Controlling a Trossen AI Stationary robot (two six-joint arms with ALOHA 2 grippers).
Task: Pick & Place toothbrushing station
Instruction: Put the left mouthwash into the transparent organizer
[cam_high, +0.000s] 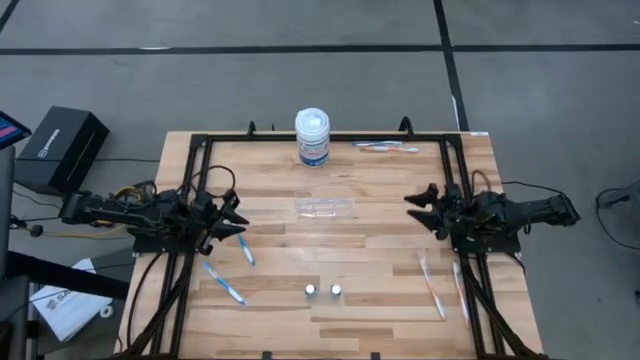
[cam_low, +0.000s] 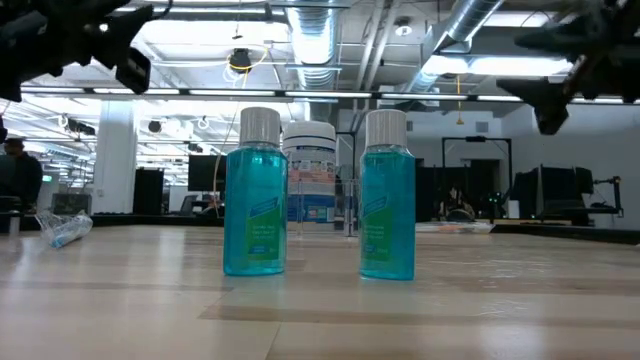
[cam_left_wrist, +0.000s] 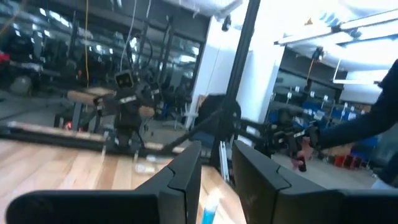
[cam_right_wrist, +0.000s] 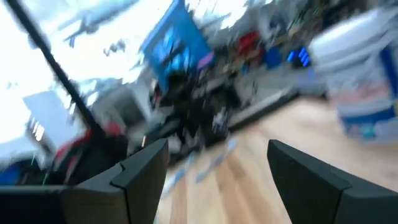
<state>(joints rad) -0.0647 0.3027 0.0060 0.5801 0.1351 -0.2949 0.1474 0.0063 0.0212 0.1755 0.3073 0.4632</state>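
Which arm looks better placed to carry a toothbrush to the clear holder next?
Left, probably: the left gripper is empty, above a thin blue-and-white toothbrush, beside the see-through plastic holder. The right gripper hangs open and empty.

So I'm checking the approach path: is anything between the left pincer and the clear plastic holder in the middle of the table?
Nothing visible. The left pincer is empty, and only bare wooden table lies between it and the clear plastic holder. The white jar stands farther back.
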